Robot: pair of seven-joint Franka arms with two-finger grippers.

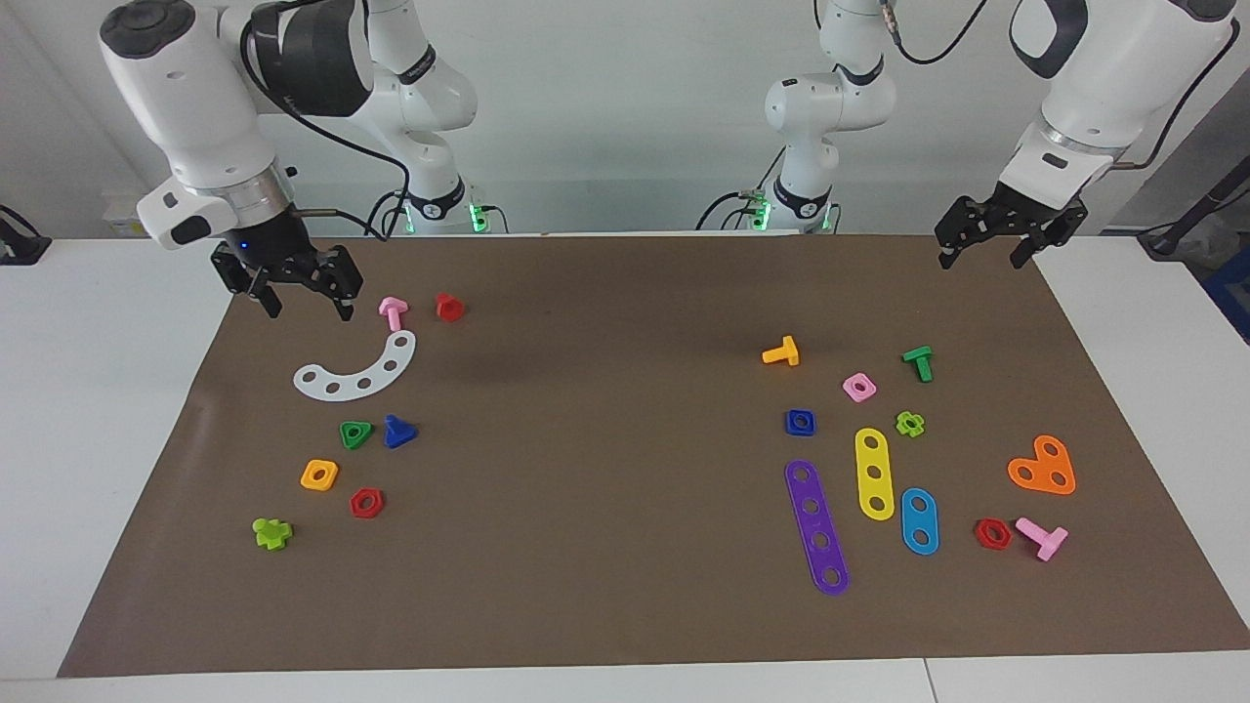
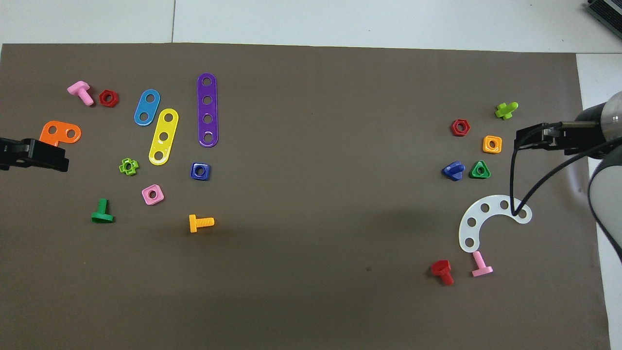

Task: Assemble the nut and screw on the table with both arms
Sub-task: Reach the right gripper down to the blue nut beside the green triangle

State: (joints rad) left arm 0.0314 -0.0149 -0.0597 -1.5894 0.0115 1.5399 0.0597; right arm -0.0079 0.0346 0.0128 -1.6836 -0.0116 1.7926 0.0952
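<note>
The dark blue square nut lies flat on the brown mat toward the left arm's end, next to the purple strip; it also shows in the overhead view. The dark blue screw with its triangular head lies toward the right arm's end, beside a green triangular nut; it also shows in the overhead view. My right gripper hangs open and empty over the mat's edge beside the white curved strip. My left gripper hangs open and empty over the mat's edge at its own end.
Near the nut lie purple, yellow and light blue strips, a pink square nut and an orange screw. Near the screw lie a white curved strip, an orange square nut, a red hexagonal nut and a pink screw.
</note>
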